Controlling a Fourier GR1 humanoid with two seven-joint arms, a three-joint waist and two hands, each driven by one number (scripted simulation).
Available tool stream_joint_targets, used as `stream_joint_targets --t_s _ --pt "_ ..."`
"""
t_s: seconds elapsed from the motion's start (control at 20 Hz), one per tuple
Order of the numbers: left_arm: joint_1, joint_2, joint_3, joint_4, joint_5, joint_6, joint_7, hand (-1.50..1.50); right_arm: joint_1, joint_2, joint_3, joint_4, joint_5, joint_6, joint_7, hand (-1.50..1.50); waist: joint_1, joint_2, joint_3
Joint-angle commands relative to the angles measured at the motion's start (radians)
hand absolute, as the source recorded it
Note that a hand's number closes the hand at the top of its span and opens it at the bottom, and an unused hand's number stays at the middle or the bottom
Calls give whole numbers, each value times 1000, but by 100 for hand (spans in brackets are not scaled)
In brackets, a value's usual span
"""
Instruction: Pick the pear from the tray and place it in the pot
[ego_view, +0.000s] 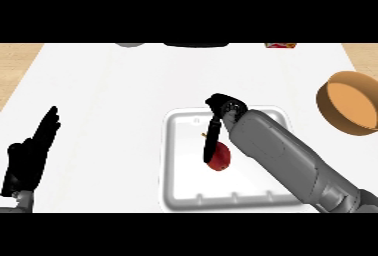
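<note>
A red pear (220, 158) with a small stem lies in the middle of the white tray (181, 165). My right hand (224, 107) hangs over the tray, its forearm coming in from the lower right. Its straight fingers (212, 137) point down along the pear's left side and reach it; they are not curled round it. The tan pot (348, 102) stands at the right edge of the counter, tilted in view with its opening showing. My left hand (29, 155) rests open at the left edge, fingers up.
Along the counter's far edge a grey object (131, 45), a black object (196, 45) and a small red and yellow item (280, 45) are partly cut off. White counter lies between the tray and the pot.
</note>
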Motion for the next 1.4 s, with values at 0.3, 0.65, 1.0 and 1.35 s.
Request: stream_joint_targets --t_s 0.3,0.65,1.0,1.35 --pt "17 -17 11 -17 -22 -16 14 0 -60 122 14 239 51 109 48 -150 -9 -1 1" --pt "13 -24 33 -59 -24 -26 57 0 -65 206 4 363 115 92 22 -150 -10 -2 1" --pt "-19 -23 69 -41 -37 -48 72 0 -34 183 -8 431 188 133 -68 -150 -15 -3 1" --pt "-26 -57 66 -32 -70 -46 75 0 -34 216 -38 481 205 122 -70 -150 -10 -1 1"
